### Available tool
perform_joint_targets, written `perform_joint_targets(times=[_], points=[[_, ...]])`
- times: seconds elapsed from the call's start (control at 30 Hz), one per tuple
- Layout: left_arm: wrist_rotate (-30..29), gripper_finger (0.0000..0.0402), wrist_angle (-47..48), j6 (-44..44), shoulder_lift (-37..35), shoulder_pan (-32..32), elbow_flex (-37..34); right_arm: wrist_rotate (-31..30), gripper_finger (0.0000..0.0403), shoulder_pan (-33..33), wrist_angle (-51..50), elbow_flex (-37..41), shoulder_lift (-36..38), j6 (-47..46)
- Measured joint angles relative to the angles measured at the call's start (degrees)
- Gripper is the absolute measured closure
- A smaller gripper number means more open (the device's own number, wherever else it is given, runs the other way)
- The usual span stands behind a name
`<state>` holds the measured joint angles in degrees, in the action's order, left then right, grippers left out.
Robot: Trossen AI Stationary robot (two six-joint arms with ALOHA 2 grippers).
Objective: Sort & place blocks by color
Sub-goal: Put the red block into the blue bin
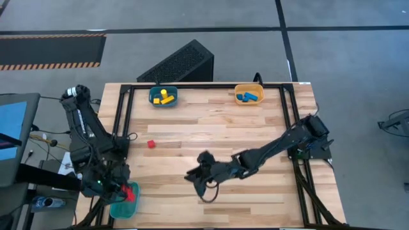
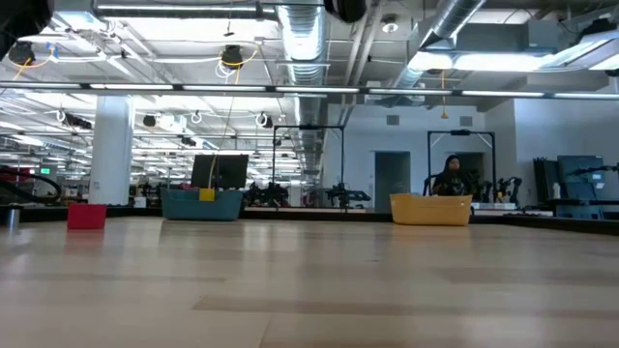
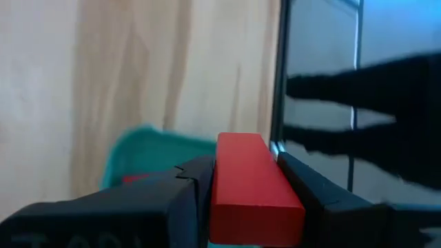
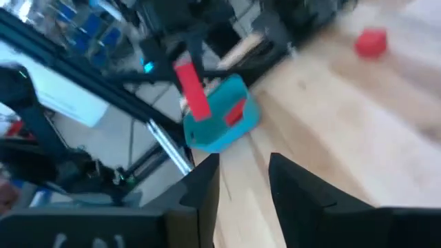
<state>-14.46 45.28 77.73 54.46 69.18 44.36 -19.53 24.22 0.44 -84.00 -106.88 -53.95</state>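
The left gripper (image 3: 241, 207) pinches a red bar block (image 3: 251, 186) across its narrow sides, right over the teal bin (image 1: 121, 206) that sits at the desk's near left corner, close by the left rail. From the right wrist view the bar hangs upright above that bin, with another red piece (image 4: 235, 111) already lying inside. The bar looks like a light, rigid block with smooth painted faces, so a squeeze on two flat opposite sides suits it best; a hold on the corners would likely let it twist out.

A small red cube (image 1: 151, 144) sits alone on the left part of the desk (image 1: 211, 128), well apart from everything. It should handle the same way, only it leaves less face to pinch.

The right gripper (image 4: 241, 182) hovers near the middle of the near edge, its fingers a little apart with nothing between them.

Along the far edge stand a teal bin with yellow blocks (image 1: 163, 97) and an orange bin with blue blocks (image 1: 248, 96). The broad middle of the desk gives free room; the black frame rails at both sides and the corner bin's rim call for care.
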Motion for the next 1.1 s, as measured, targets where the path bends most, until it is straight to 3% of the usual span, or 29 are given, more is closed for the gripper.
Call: perform_joint_targets(times=[0.23, 0.5, 0.73, 0.9, 1.1], points=[[0.2, 0.0301, -1.7, -0.7, 0.6, 3.4, 0.0, -3.9, 0.0282, 3.1, 14.6, -0.7, -7.9, -3.5], [2.5, 0.0293, -3.4, -2.7, 6.7, 3.6, -0.7, -7.4, 0.0291, 5.1, 10.5, -4.7, -10.6, -3.2], [8.3, 0.028, -6.4, -3.0, 11.2, 3.6, -0.7, -7.5, 0.0292, 4.4, 8.9, -4.8, -9.9, 0.7], [8.9, 0.0277, -5.6, -0.2, 11.4, 3.6, -0.7, -7.3, 0.0292, 4.1, 9.2, -4.8, -10.3, 1.5], [8.1, 0.0238, -4.5, 0.6, 11.1, 3.6, -0.7, -6.2, 0.0279, 3.8, 9.5, -4.8, -10.5, 1.5]])
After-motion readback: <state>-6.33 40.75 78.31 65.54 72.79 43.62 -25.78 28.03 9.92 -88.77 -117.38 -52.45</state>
